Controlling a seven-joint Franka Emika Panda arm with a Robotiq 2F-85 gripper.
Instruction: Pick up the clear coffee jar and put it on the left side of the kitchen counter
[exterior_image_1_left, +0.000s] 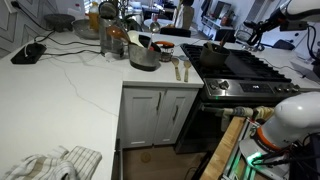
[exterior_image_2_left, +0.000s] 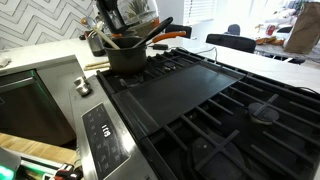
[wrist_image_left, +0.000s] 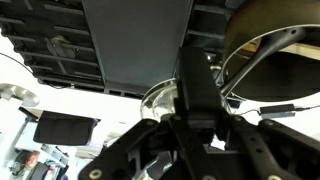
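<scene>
The clear coffee jar shows in the wrist view as a curved glass wall with a black handle that runs between my fingers. My gripper is shut on that handle. In an exterior view the gripper is in the air at the upper right, above the far side of the stove; the jar is hard to make out there. In an exterior view the gripper and glass show at the top edge, behind the pot.
A round steel pot and an amber jar stand close by. The black stove top holds a dark pot with utensils. A black device with a cable and a cloth lie on the counter.
</scene>
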